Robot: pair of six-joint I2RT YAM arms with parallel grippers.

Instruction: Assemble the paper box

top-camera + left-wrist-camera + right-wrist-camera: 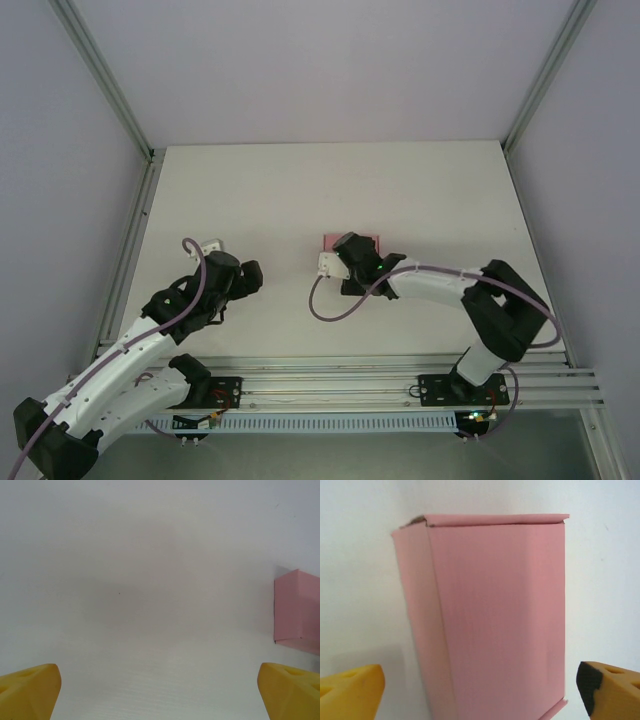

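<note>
The paper box (490, 620) is a folded pale pink rectangular box standing on the white table. In the right wrist view it sits between my right gripper's (480, 692) yellow fingertips (350, 690), which are open with a narrow gap on each side of it. From above, the right gripper (350, 250) hovers over the box (375, 242) and hides most of it. My left gripper (248, 276) is to the left of the box and open, with nothing but bare table between its fingertips (27, 690). In the left wrist view the box (297, 610) lies at the right edge, apart from the left gripper (160, 695).
The white table (300, 190) is walled on three sides, with metal frame posts (135, 150) at the back corners. A rail (330, 385) carrying the arm bases runs along the near edge. A purple cable (325, 305) loops off the right wrist.
</note>
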